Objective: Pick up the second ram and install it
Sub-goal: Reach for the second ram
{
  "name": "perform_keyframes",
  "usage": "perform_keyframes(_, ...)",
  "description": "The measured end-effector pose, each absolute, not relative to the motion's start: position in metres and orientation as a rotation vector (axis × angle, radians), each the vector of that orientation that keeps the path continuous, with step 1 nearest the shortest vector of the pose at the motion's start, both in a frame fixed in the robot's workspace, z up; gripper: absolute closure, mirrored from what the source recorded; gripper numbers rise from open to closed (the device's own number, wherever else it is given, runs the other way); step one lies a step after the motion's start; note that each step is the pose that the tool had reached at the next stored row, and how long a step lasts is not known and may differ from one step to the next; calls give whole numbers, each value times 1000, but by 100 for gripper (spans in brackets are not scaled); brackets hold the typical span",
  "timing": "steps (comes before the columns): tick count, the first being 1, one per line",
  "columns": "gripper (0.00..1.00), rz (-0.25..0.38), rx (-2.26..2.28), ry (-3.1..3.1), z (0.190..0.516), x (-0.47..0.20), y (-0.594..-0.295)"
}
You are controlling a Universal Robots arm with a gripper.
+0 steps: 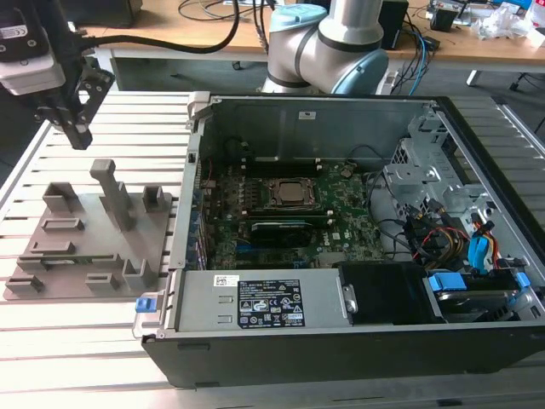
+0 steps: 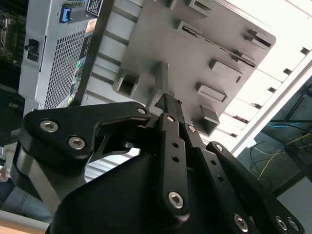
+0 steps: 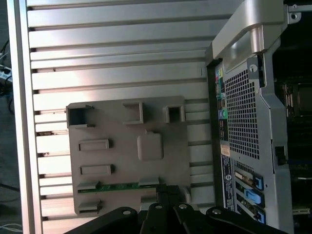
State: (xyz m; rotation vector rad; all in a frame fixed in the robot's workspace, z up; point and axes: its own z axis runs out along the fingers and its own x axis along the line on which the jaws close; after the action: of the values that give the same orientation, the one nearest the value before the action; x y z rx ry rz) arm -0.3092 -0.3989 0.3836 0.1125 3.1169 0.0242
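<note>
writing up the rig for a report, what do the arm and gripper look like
The arm is silver-grey tubing with a pale blue joint cap. The gripper is black with silver screw heads; a thick black cable runs to its wrist.

Nothing legible anywhere. Black-and-white printed label [image 1: 266,308] on the silver metal power-supply box [image 1: 204,300], lines too fine to read. Small white sticker [image 1: 305,114] on the grey metal case's inner wall [image 1: 358,128], likewise unreadable. Small coloured stickers [image 3: 222,115] beside the perforated grey rear panel [image 3: 243,117] in the first wrist view, print indistinct.
</note>
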Motion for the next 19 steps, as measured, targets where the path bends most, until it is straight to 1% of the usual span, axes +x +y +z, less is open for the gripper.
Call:
perform_keyframes(7, 89, 24, 112, 3117, 383, -298, -399)
perform_keyframes(8, 89, 29, 112, 3117, 383, -304, -399)
perform_keyframes(10, 89, 65, 106, 3118, 383, -313, -402)
perform_keyframes(12, 89, 81, 98, 3118, 382, -315, -404)
perform_keyframes(19, 89, 89, 21, 3121, 381, -339, -410)
